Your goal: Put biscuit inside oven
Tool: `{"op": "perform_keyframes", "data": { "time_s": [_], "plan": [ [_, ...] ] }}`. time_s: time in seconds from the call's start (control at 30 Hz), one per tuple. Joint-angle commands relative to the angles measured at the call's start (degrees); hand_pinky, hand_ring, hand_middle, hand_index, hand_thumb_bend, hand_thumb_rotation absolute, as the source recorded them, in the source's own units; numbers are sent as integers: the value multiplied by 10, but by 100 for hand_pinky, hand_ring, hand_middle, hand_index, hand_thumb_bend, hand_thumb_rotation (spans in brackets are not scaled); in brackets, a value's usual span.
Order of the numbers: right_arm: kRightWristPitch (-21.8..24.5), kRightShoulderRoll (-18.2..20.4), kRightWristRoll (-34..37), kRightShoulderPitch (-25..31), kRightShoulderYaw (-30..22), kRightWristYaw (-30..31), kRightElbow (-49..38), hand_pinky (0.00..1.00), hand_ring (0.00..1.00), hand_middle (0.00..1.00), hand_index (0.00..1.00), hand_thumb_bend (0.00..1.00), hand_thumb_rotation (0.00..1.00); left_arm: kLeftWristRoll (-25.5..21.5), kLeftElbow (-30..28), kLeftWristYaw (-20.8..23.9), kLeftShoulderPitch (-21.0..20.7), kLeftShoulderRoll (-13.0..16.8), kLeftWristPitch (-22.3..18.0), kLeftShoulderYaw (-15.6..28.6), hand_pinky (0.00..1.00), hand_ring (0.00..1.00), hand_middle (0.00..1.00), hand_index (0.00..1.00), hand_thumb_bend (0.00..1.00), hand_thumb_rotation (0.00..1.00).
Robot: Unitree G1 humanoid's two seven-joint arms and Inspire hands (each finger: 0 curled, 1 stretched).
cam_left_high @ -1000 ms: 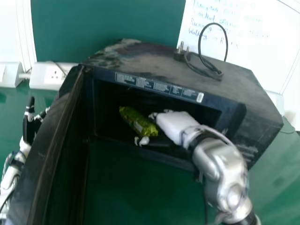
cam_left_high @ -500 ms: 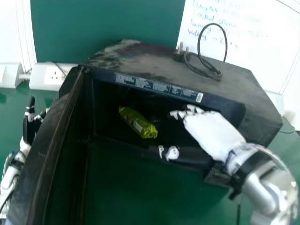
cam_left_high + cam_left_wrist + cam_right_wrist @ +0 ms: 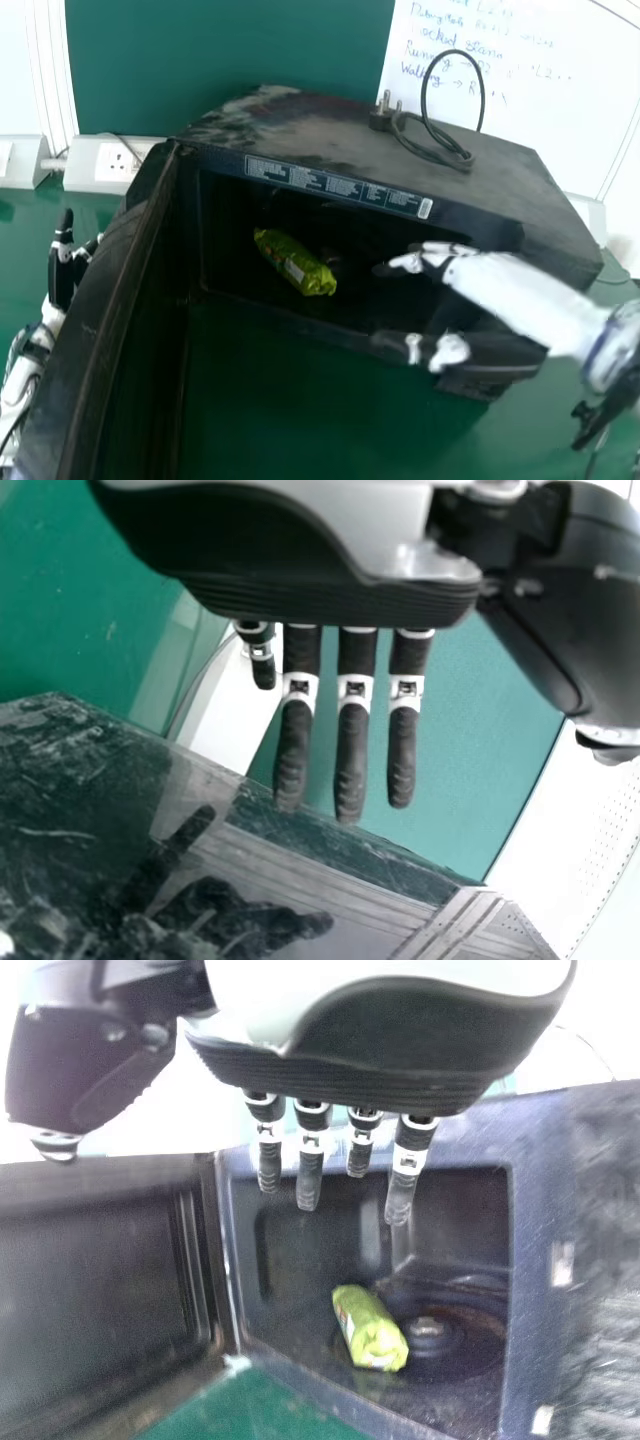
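I see the biscuit point(image 3: 295, 262) lying inside the oven point(image 3: 360, 145), so I'd call the placing done; all that's left, I judge, is drawing my right hand point(image 3: 500, 285) clear of the opening. That hand is released, fingers extended, and my left point(image 3: 62, 275) is empty too, beyond the open door point(image 3: 95, 300). In my head view the biscuit's long axis slants from far left to near right, its near end towards the opening
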Motion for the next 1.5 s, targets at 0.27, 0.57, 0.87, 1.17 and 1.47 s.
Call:
{"op": "perform_keyframes", "data": {
  "time_s": [0.27,0.57,0.87,1.17,1.47],
  "plan": [
    [19,-27,56,51,-99,-31,48,81,89,91,92,89,50,-15,-15,-34,9,8,-7,2,25,32,40,49,52,8],
    [28,-18,50,86,-163,-92,83,79,87,92,93,93,55,16,-32,-64,24,14,-40,-18,24,31,40,49,52,8],
    [3,78,74,38,-158,-282,105,59,68,74,78,91,53,37,-11,-114,24,25,-94,-32,27,33,41,49,52,7],
    [-101,145,22,24,-105,-448,122,51,61,68,74,78,61,98,-28,-103,33,38,-145,-62,26,34,42,49,52,7],
    [-105,138,25,29,-98,-468,125,50,60,67,73,82,58,190,-36,-77,48,68,-223,-93,28,35,42,49,51,7]
  ]
}}
